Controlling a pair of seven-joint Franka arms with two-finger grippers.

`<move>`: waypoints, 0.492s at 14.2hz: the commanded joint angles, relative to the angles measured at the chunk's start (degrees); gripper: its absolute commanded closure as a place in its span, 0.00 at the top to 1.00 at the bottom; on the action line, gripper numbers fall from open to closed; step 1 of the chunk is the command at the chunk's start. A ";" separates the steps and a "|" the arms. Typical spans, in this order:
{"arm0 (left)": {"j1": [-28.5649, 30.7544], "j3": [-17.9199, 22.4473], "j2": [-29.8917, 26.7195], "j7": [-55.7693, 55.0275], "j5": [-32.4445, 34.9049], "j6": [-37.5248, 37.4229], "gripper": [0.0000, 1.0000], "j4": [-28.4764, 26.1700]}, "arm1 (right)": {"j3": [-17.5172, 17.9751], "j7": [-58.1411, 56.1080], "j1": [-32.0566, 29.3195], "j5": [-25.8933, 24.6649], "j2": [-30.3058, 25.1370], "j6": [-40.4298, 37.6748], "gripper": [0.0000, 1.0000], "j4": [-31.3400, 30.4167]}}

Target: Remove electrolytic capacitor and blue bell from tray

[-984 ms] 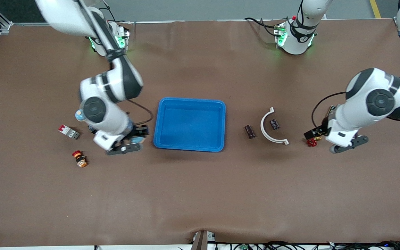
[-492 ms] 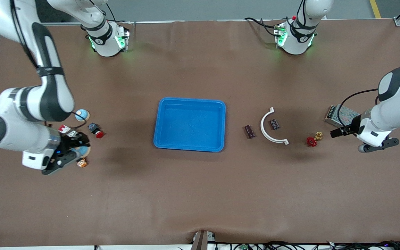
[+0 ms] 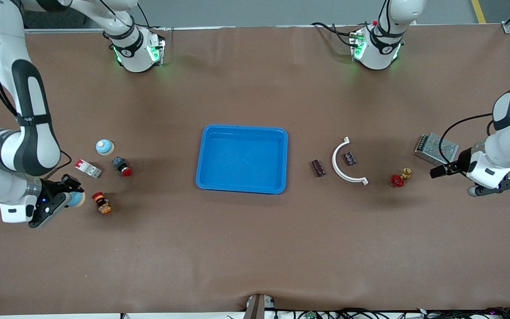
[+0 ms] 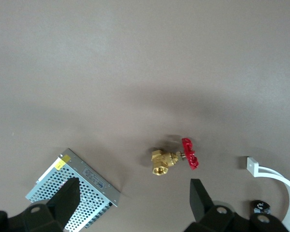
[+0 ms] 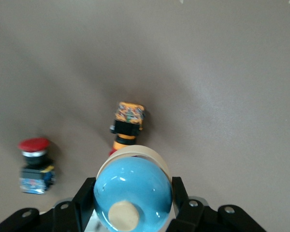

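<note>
The right gripper [image 3: 70, 200] hangs low in the frame over the right arm's end of the table, clamped on the blue bell [image 5: 133, 189] — a hard, smooth dome, likely light and slippery, best pinched low by its rim. The capacitor [image 3: 318, 168] lies on the table mid-frame, beside the empty tray [image 3: 242, 128] — small, stiff, apt to roll. The left gripper [image 3: 493, 187] waits over bare table, jaws wide.

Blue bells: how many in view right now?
2. One blue bell is held in the right pincer over the table at the right arm's end. The other bell sits on the table beside the red-and-white block.
</note>
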 commanded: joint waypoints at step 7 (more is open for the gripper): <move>-10.93 3.76 -1.32 4.65 -2.85 -16.34 1.00 14.71 | 1.23 -12.81 -4.27 0.06 5.08 2.00 0.35 0.64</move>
